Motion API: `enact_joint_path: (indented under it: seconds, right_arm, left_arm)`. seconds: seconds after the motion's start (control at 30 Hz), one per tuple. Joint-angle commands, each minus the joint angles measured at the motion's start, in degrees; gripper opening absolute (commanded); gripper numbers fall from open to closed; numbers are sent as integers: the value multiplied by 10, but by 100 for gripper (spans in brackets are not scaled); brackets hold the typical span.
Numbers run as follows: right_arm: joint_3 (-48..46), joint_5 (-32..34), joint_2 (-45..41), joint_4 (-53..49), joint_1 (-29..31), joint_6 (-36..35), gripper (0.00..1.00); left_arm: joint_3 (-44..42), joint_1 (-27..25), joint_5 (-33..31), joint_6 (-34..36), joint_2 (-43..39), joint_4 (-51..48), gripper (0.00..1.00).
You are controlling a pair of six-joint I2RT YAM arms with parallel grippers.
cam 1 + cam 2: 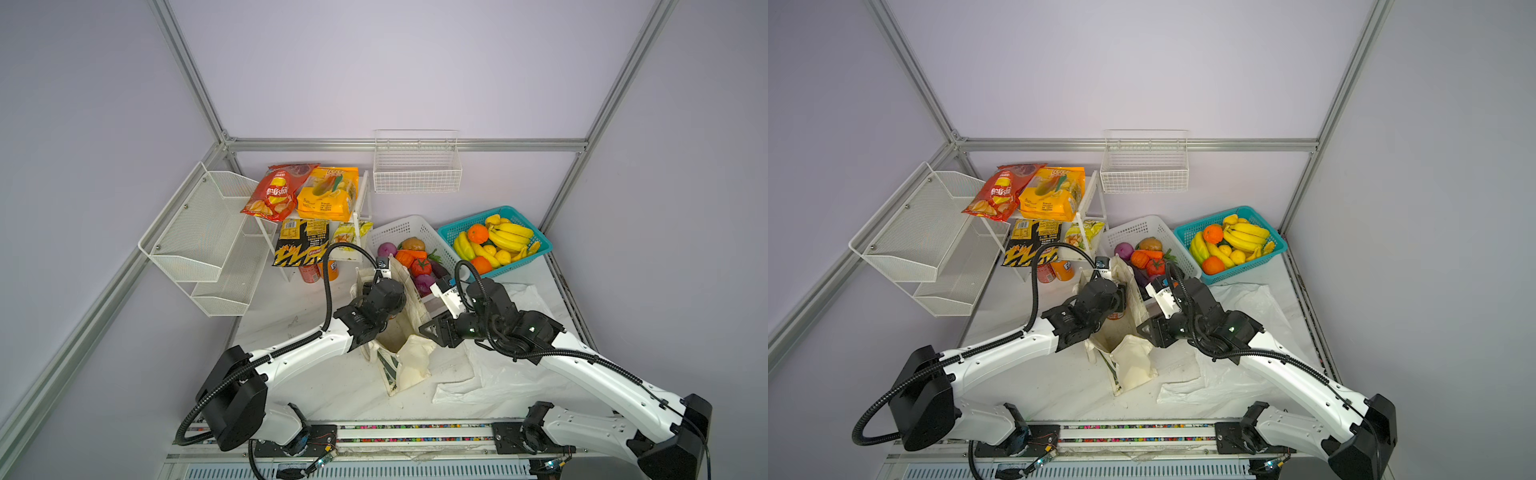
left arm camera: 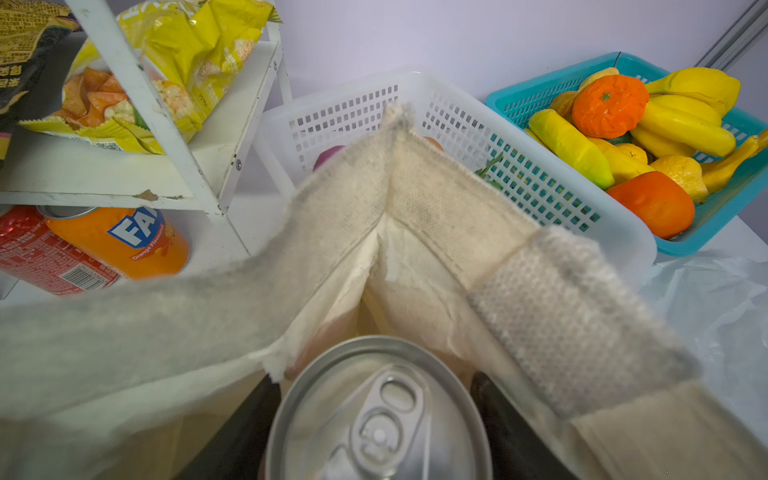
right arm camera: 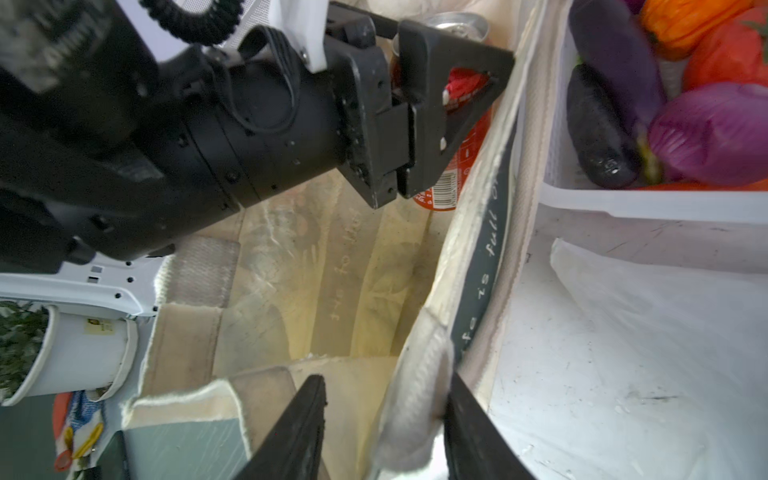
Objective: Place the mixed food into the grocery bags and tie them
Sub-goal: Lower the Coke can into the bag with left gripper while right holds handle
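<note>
Holding the red cylindrical metal drink can (image 3: 442, 191) by its sides, the left gripper (image 2: 376, 407) has it inside the cream canvas tote (image 1: 415, 365). Can probably rigid, smooth, slippery: grip mid-body. Right gripper (image 3: 386, 415) stands half-wide, straddling the floppy tote rim.

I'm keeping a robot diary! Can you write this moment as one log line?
left pincer: shut on drink can, inside canvas tote | right pincer: open, astride tote rim | stage: can not yet released
</note>
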Motion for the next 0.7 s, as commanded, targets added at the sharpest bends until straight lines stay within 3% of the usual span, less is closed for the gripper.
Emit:
enact_joint_path:
  seconds: [0.0, 0.2, 0.67]
  right_arm:
    - [-18, -44, -10, 48, 1, 24, 45]
    - [-45, -83, -17, 110, 4, 70, 43]
    - [-18, -63, 13, 105, 39, 58, 42]
  left_arm:
    - [6, 2, -24, 6, 13, 87, 14]
    - [18, 25, -5, 0, 29, 102, 15]
    - [42, 40, 11, -19, 49, 92, 16]
